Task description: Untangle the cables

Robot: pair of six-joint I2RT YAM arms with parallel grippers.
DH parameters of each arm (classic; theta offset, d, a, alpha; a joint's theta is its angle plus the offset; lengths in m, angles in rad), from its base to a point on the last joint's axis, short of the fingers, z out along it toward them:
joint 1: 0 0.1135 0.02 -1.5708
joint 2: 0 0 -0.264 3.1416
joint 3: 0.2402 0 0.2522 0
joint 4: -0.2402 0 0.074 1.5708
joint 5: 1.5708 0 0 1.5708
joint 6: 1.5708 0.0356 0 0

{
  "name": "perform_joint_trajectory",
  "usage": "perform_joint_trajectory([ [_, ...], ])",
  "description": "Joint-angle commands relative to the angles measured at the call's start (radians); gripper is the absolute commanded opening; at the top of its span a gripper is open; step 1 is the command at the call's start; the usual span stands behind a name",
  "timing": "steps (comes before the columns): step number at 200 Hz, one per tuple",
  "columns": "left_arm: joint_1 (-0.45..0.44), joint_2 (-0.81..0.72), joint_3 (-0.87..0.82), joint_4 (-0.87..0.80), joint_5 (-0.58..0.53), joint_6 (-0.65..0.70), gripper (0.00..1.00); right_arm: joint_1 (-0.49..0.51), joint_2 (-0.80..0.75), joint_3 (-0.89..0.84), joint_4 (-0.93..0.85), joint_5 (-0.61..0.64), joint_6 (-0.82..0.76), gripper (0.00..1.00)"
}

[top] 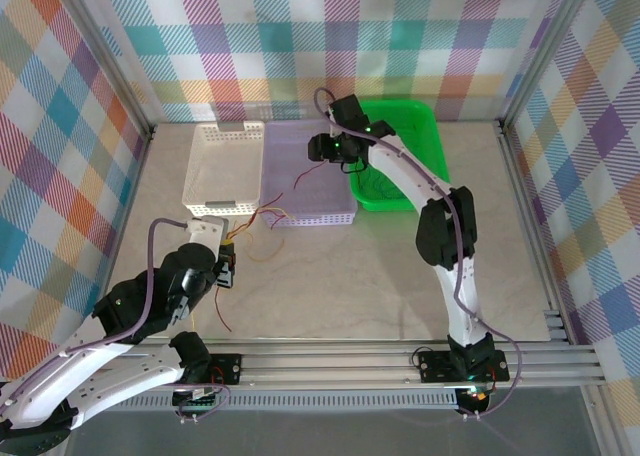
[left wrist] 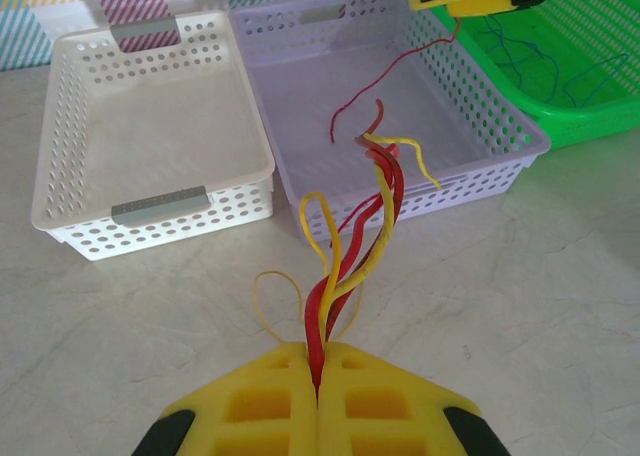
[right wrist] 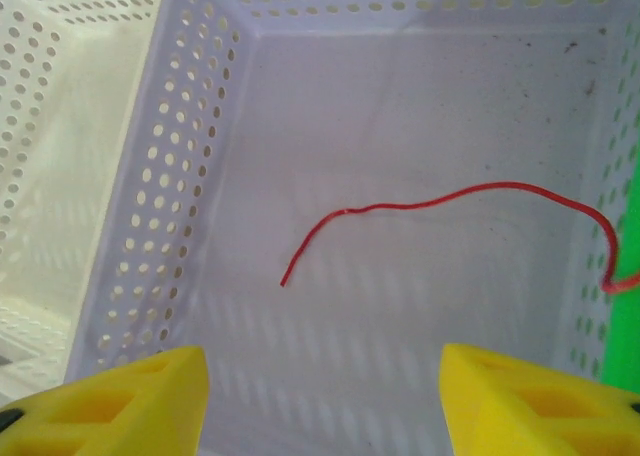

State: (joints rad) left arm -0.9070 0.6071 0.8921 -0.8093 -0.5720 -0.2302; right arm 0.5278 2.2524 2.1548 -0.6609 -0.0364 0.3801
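Pinched shut in the left claw (left wrist: 318, 361): red and yellow cables (left wrist: 385, 201), rising over the table (left wrist: 120, 316) toward the lilac basket (left wrist: 485, 126). Spread open above that basket, the right claw (right wrist: 322, 396); below it, one red cable (right wrist: 440, 198) curving across the basket floor.

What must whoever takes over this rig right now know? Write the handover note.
Left gripper: shut on a bundle of red and yellow cables, whose loose ends reach toward the lilac basket.
Right gripper: open, over the lilac basket.
Done: one red cable is apart from the bundle, in the lilac basket. The blue and green cables lie in the green basket.
To do: separate the red and yellow strands of the bundle.
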Motion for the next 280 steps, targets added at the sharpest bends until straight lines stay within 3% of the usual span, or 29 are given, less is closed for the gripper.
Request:
perform_joint_trajectory([
  [1,0.010,-0.007,-0.004,0.033,0.012,0.013,0.00,0.007,0.065,0.027,-0.043,0.011,0.038,0.62],
  [79,0.011,-0.003,-0.004,0.033,0.015,0.014,0.00,0.010,0.195,0.122,-0.019,0.043,0.101,0.68],
  [218,0.011,0.031,-0.004,0.030,0.028,0.020,0.00,0.009,0.397,0.345,0.003,0.173,0.227,0.69],
  [261,0.011,0.044,-0.005,0.029,0.027,0.023,0.00,0.009,0.427,0.351,0.102,0.147,0.283,0.62],
  [280,0.011,0.050,-0.007,0.029,0.029,0.025,0.00,0.009,0.435,0.355,0.135,0.134,0.292,0.46],
])
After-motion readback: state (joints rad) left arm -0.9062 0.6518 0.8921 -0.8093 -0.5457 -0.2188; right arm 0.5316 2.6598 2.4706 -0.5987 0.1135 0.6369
